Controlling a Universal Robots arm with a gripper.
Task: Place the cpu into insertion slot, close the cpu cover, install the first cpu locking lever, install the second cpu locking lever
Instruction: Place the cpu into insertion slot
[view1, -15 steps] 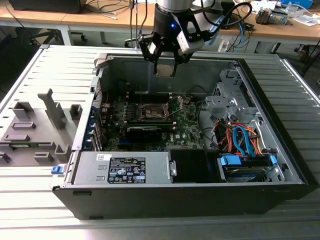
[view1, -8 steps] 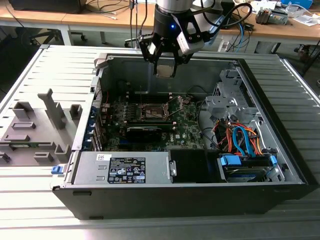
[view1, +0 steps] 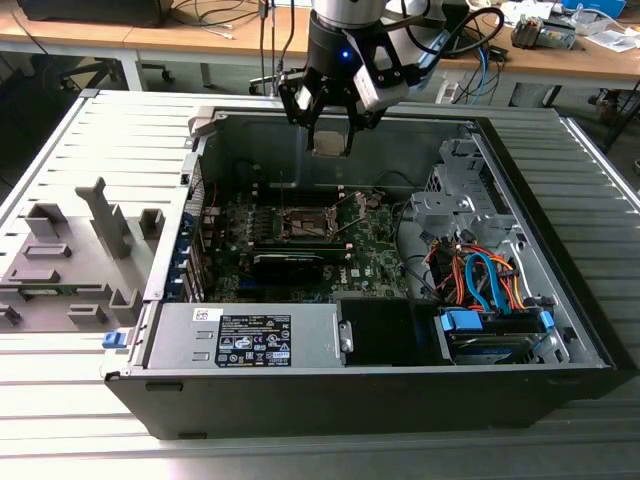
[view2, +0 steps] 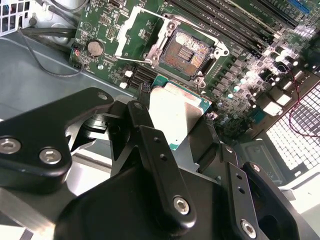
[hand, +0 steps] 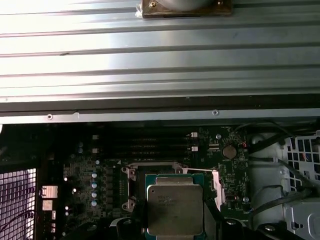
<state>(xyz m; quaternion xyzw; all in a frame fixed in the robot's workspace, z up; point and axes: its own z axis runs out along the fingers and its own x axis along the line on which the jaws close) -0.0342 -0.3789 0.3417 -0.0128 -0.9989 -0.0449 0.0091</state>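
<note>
The cpu (view2: 177, 112) hangs pinched between the fingers of your hand (view1: 331, 127), well above the open insertion slot (view2: 185, 52) inside the computer case (view1: 250, 150). A tilted or misaligned chip would likely bend socket pins.

cpu (view1: 331, 143) held in pincer (view1: 331, 132), above insertion slot (view1: 304, 222)

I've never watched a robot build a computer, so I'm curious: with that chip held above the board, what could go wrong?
The gripper pinches the cpu only by its edges, well above the board; a slip would probably drop it among the parts. The insertion slot lies open with its contacts bare, so a tilted or off-square landing could damage them. The cpu cover stands raised beside the slot and might catch the cpu on its way down.
</note>
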